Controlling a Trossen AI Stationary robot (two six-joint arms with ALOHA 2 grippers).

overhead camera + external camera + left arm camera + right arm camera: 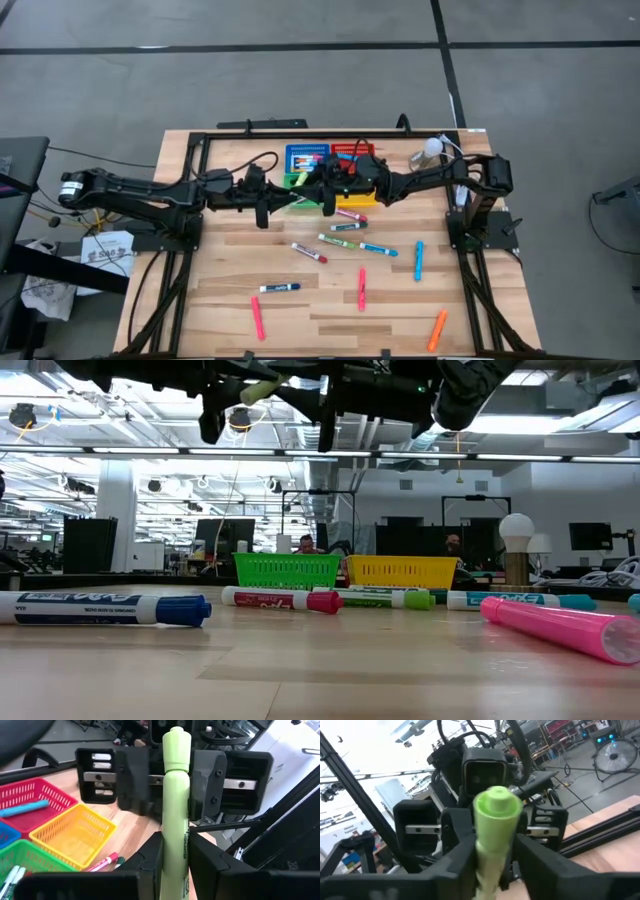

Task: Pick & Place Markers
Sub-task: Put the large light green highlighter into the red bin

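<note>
Overhead, the left arm is reached in from the left side of the bench [220,270], and its left hand [175,840] is closed on the lower barrel of a light-green highlighter [175,820]. The highlighter is held in the air above the baskets, clear of the bench. It is a thick, pale yellow-green stick with a rounded, stepped cap and dark print along its barrel. Its cap end is flanked by the right hand [495,840], whose fingers are still closing around it, so it is gripped by only the left hand yet. The right arm is stretched in from the right side of the bench.

Below the hands, four mesh baskets are grouped: a green basket [20,860], a blue basket [305,155], a red basket [30,795] with a blue marker [22,809] lying in it, and a yellow basket [75,827]. They are partly hidden by the arms in the high view.

On the open bench, loose markers are scattered well apart: a pink marker [257,318], a blue-capped white marker [280,288], a red-capped marker [309,252], a second pink marker [361,288], a teal marker [378,248], a blue one [418,260] and an orange marker [437,330] nearest the right corner.
</note>
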